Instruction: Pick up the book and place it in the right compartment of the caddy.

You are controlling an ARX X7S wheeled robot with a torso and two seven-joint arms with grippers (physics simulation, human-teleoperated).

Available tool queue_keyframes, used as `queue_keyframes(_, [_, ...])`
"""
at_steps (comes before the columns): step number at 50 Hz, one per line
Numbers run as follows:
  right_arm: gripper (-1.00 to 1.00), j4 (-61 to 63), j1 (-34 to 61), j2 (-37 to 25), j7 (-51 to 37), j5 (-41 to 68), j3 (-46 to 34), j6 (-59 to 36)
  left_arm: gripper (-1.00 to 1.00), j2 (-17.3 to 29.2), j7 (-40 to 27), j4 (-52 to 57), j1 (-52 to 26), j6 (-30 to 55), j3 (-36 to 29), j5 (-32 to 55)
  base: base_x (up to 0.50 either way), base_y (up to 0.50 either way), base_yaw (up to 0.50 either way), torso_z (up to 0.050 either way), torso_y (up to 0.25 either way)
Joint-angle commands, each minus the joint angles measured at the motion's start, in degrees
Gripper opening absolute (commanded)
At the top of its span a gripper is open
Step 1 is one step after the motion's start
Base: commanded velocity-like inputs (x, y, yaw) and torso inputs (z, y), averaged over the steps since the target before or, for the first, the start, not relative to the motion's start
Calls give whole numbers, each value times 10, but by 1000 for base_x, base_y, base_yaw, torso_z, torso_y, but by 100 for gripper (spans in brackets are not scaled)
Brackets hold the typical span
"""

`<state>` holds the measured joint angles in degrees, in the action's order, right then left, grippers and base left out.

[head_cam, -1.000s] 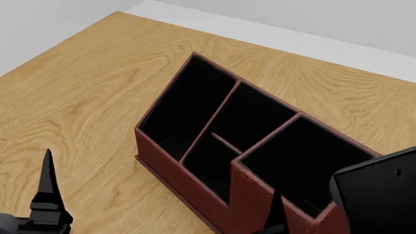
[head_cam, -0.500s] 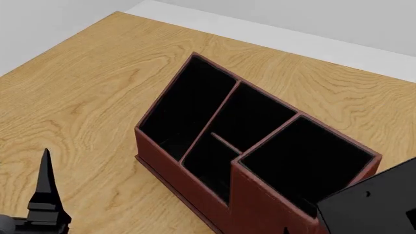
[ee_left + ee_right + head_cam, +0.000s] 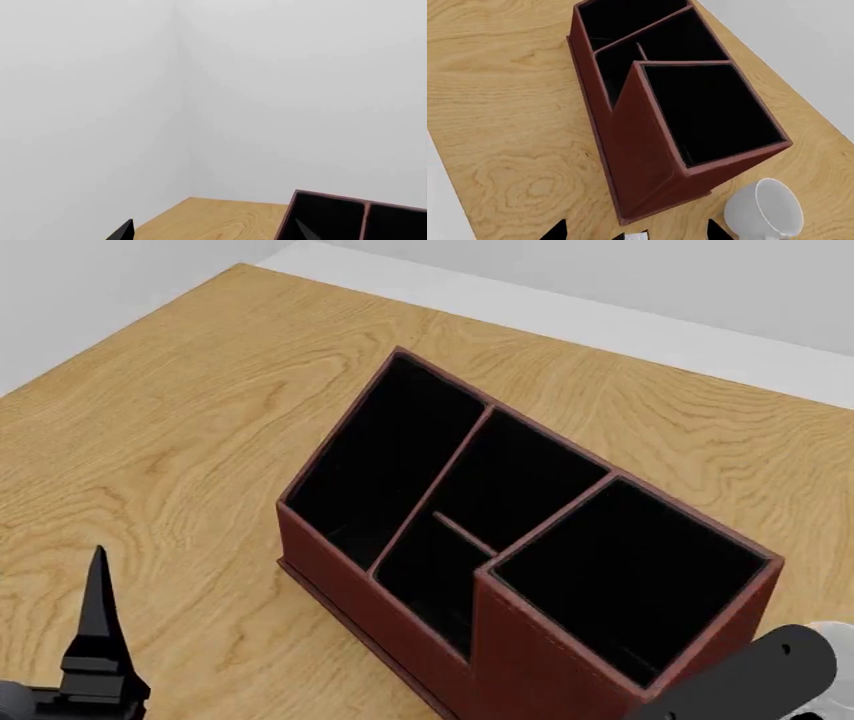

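The reddish-brown caddy (image 3: 400,585) stands diagonally on the wooden table, and all its sections look black inside. Its right compartment (image 3: 627,580) is the tall square one, which the right wrist view shows from above (image 3: 707,107). My right gripper (image 3: 635,231) hovers beside the caddy's tall end with its fingertips (image 3: 554,232) far apart. A small black corner with a white edge, apparently the book (image 3: 639,236), shows between them at the frame's edge, touching neither finger. My left gripper (image 3: 213,235) is open near the caddy's left end, and one of its fingers (image 3: 96,620) shows in the head view.
A white mug (image 3: 764,210) lies on the table just past the caddy's tall end and also peeks in at the head view's edge (image 3: 834,635). My right arm's black link (image 3: 747,680) crosses the lower right. The table's far edge (image 3: 561,310) meets a pale wall.
My right arm's black link has swung down and slightly to the left, uncovering the right compartment's near corner and the mug. The left gripper has hardly moved.
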<state>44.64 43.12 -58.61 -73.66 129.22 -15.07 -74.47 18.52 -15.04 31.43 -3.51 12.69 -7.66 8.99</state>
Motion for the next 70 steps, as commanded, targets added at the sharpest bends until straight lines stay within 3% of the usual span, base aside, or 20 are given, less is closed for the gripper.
queue_keyframes(1, [100,15,-64,4,32,-27,26,-7,100,2,-2,2,2,1,0,4,0,0,0,0,0])
queue_keyframes(14, [100,10,-111,4,52,-60,27,-27,100,4,-5,1,0,2,-2,4,0,0,0,0,0])
queue_keyframes(27, [100,-34,-77,-6,77,-80,20,-56,100,6,-7,-2,-1,-2,-5,3,0,0,0,0,0])
queue_keyframes(32, [100,-47,-107,17,135,-139,76,-76,100,7,-8,-1,-1,-1,-7,3,0,0,0,0,0])
queue_keyframes(39, [100,-54,-113,47,181,-199,89,-98,100,9,-9,-2,0,-2,-6,5,0,0,0,0,0])
queue_keyframes(44, [100,-52,-147,83,268,-310,108,-124,100,9,-11,-3,0,-5,-2,10,0,0,0,0,0])
queue_keyframes(56, [100,-46,-220,75,399,-457,108,-90,100,7,-16,-3,0,-14,-4,7,0,0,0,0,0])
queue_keyframes(70, [100,-60,-241,60,422,-504,78,-74,100,10,-17,-3,-2,-11,-14,2,0,0,0,0,0])
